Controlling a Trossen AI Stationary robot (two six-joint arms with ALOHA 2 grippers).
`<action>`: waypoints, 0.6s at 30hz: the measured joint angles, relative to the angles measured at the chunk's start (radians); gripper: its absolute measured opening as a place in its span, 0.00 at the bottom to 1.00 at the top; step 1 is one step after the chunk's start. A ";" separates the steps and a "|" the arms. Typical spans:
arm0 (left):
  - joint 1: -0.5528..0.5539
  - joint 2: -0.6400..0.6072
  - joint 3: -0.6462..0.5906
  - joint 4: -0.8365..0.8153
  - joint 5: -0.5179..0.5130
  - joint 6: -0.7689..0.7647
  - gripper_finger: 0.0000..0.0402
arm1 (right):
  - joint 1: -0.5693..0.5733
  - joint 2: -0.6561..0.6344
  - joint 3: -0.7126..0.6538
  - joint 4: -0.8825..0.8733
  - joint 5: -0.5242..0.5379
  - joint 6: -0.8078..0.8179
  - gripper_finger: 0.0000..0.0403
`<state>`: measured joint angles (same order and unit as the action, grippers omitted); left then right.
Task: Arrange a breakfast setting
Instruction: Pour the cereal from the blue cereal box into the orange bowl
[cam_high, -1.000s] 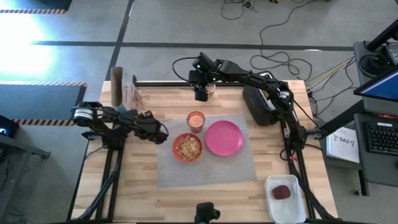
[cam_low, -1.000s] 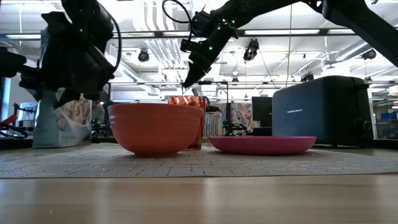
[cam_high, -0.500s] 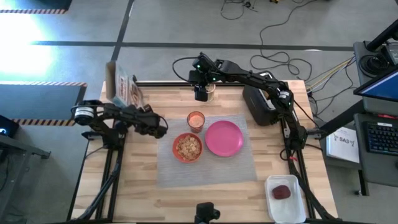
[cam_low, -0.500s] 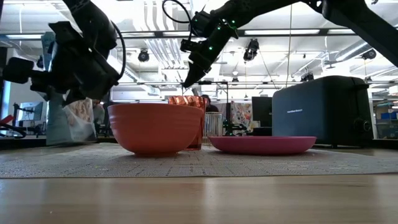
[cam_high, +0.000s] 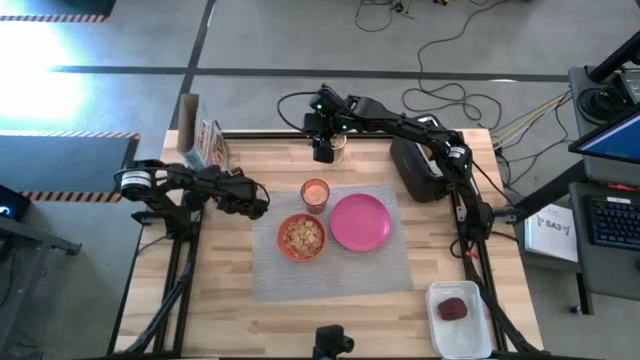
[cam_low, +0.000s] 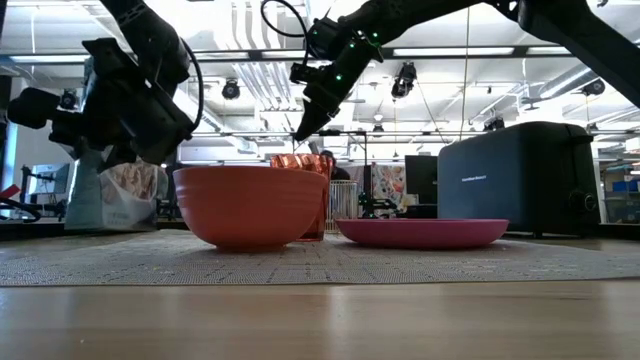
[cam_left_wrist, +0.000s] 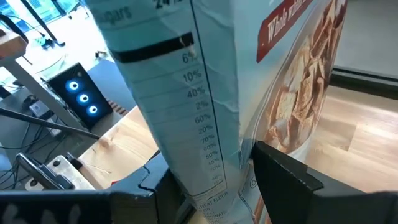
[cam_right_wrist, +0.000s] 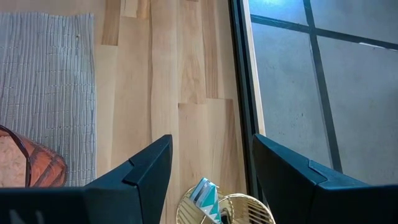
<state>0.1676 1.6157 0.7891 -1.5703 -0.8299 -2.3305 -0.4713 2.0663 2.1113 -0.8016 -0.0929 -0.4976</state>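
One wooden tabletop (cam_high: 230, 300), one grey woven placemat (cam_high: 340, 270) at centre. On mat: one pink plate (cam_high: 360, 221), one red-orange bowl (cam_high: 301, 237) holding cereal, one orange cup (cam_high: 315, 192). One black toaster (cam_high: 417, 168) at back right. One cereal box (cam_high: 204, 146) back left, left gripper (cam_left_wrist: 214, 180) jaws clamped on it. Right gripper (cam_high: 323, 153) above small wire basket (cam_right_wrist: 225, 210), jaws apart, empty.

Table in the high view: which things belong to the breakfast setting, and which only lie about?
Belong:
- placemat
- plate
- bowl holding cereal
- cup
- cereal box, gripped by left gripper

Lying about:
- toaster
- white tray with dark-red item
- cables on floor
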 joint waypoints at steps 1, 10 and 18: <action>0.001 0.000 0.000 0.000 -0.001 -0.002 0.41 | 0.000 0.000 0.000 0.000 0.000 0.000 0.52; 0.039 0.000 -0.002 0.012 -0.043 -0.007 0.41 | 0.000 0.000 0.000 0.000 0.000 0.000 0.52; 0.040 0.000 -0.001 0.013 0.022 0.035 0.43 | 0.000 0.000 0.000 0.000 0.000 0.000 0.52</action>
<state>0.2073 1.6157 0.7879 -1.5571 -0.8075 -2.2957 -0.4713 2.0663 2.1113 -0.8017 -0.0931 -0.4976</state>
